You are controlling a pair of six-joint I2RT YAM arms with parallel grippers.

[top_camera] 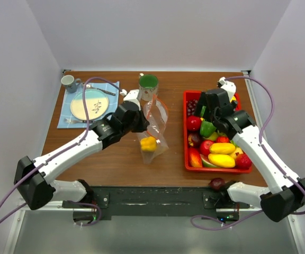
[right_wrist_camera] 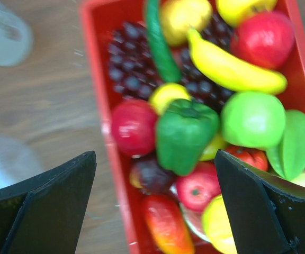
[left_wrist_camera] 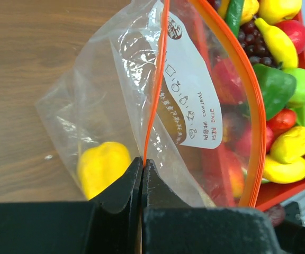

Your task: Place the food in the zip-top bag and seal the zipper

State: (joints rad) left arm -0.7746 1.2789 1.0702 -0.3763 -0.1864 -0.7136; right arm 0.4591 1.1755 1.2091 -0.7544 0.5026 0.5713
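- Zip-top bag [top_camera: 153, 124] of clear crinkly plastic sits mid-worktop, between the blue placemat [top_camera: 63, 119] and the red plastic tray [top_camera: 186, 159], with its mouth gaping in a loop.
- Your left claw [left_wrist_camera: 143, 164] is pinched fully shut on the orange-red zipper [left_wrist_camera: 155, 95] at one side of that mouth; the other side of the strip bows away towards the tray.
- Inside the zip-top bag you have a single yellow glossy toy fruit [left_wrist_camera: 102, 166], down at the bottom.
- The rest of the food is heaped in the tray: a green toy pepper [right_wrist_camera: 184, 132], dark purple grapes [right_wrist_camera: 131, 69], a yellow banana [right_wrist_camera: 232, 66], and red, green and yellow pieces around them.
- Your right claw [right_wrist_camera: 155, 159] hangs over the far half of the tray, jaws spread wide and holding nothing, with the pepper below the gap.
- One dark purple toy fruit [top_camera: 216, 183] lies outside the tray at the near edge of the brown wooden worktop [top_camera: 115, 159], by the right arm's base.
- A green mug [top_camera: 148, 84] stands just behind the bag.
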